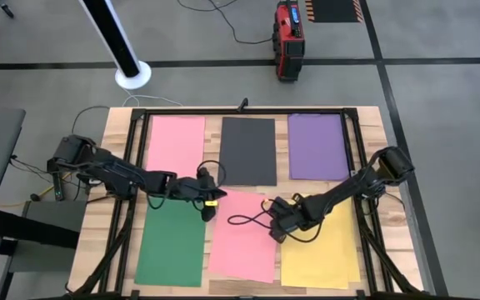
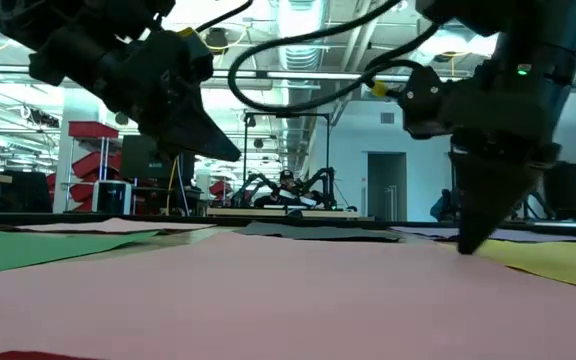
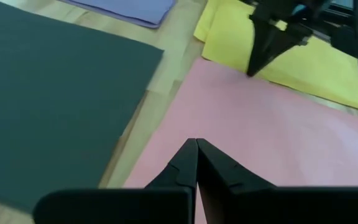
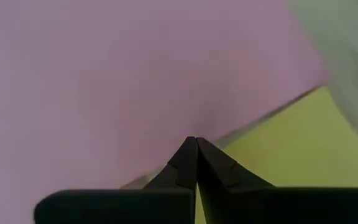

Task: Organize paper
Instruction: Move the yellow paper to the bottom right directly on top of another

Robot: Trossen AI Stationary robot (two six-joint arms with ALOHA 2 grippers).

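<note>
Six sheets of paper lie flat on the wooden table. The far row is pink (image 1: 176,143), dark grey (image 1: 248,150) and purple (image 1: 317,146). The near row is green (image 1: 172,243), pink (image 1: 244,236) and yellow (image 1: 319,250). My left gripper (image 1: 209,206) is shut and hangs above the near pink sheet's far left corner (image 3: 185,106), clear of it in the low view (image 2: 218,150). My right gripper (image 1: 275,221) is shut, its tip down at the near pink sheet's right edge beside the yellow sheet (image 4: 278,155). My right gripper sets its shut fingertips (image 2: 465,240) down on the near pink sheet's right edge (image 4: 229,134), where that edge meets the yellow sheet. The fingers slant down from the table's right side. The sheet lies flat on the table under them.
A black frame (image 1: 352,150) runs around the tabletop. A black cable (image 1: 244,221) on my right arm loops in the air above the near pink sheet between the grippers. Beyond the far edge, a red device (image 1: 288,37) and a white pole base (image 1: 132,75) stand on the floor.
</note>
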